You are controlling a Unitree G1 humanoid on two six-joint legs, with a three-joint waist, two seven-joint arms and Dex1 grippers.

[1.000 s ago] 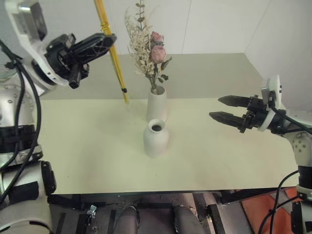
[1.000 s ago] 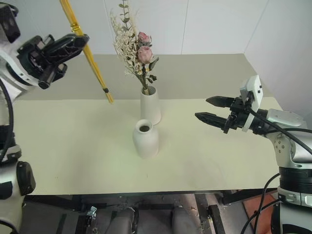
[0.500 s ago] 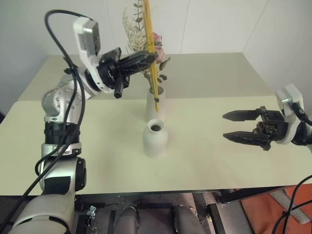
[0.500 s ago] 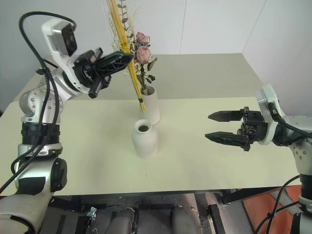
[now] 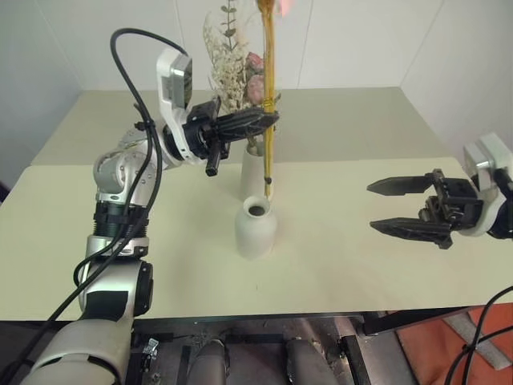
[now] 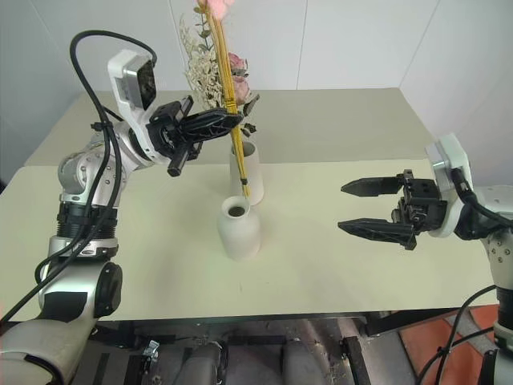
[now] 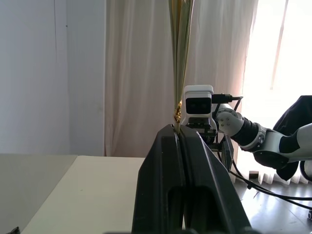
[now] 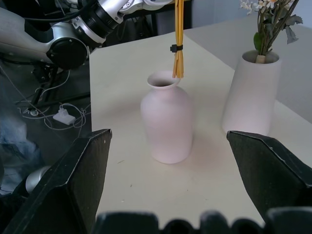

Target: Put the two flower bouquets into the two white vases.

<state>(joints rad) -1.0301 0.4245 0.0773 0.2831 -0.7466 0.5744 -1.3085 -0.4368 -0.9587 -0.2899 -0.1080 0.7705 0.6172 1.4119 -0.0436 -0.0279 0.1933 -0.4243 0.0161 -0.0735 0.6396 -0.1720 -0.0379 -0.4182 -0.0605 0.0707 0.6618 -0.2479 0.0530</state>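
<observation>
Left hand (image 5: 268, 119) pinched shut on the grass bundle (image 5: 268, 96): long axis near vertical, cut ends pointing down below the hand, just above the squat vase (image 5: 256, 228). Right hand (image 5: 403, 206) fully spread, empty, well apart over the bench (image 5: 361, 265).

pale cream flat-topped table (image 5: 160, 241) | cream pleated curtains (image 7: 136, 73) hanging behind table | tangle of cables (image 8: 58, 112) on dark floor (image 8: 29, 141) at table's 7 o'clock | white wall panels (image 5: 353, 40) at 12 o'clock
</observation>
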